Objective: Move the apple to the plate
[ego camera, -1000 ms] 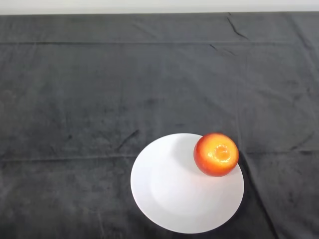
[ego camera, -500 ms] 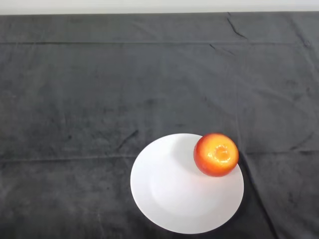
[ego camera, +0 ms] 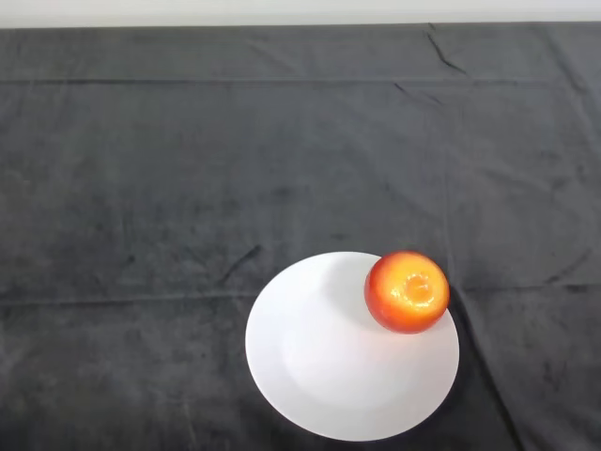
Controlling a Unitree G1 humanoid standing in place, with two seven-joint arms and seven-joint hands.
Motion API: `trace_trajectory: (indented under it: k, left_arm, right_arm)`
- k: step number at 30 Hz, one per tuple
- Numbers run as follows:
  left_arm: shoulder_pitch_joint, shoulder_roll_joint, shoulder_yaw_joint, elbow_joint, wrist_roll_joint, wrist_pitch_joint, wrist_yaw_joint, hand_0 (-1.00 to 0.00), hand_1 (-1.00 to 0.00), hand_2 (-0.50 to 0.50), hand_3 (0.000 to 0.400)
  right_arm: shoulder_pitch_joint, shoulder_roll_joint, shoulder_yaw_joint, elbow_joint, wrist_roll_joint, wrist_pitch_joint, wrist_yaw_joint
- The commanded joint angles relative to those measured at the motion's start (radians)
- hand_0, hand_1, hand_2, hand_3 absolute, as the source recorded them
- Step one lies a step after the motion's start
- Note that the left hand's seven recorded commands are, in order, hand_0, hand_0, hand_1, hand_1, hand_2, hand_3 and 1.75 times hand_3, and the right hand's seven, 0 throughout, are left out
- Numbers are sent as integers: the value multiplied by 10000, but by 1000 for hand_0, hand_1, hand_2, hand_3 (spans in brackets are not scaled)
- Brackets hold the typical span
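Observation:
A red and orange apple (ego camera: 407,291) rests on the upper right rim of a round white plate (ego camera: 329,366). The plate lies on the dark cloth at the lower middle of the head view. The apple sits upright with its glossy top facing the camera, partly over the plate's edge.
The dark cloth (ego camera: 188,169) covers the whole table, with a few creases. A pale strip of wall (ego camera: 300,11) runs along the far edge at the top.

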Motion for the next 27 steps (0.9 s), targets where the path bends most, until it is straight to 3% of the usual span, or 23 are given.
trace_trajectory:
  k: [1,27]
  left_arm:
    - [-503,636,311,452,-125,-266,-63,0,0,0,0]
    - [-612,603,423,660,-98,-352,-279,0,0,0,0]
  right_arm:
    - [118,-327,-228,46,-20,98,-5]
    - [117,-330,-244,52,-29,103,-7]
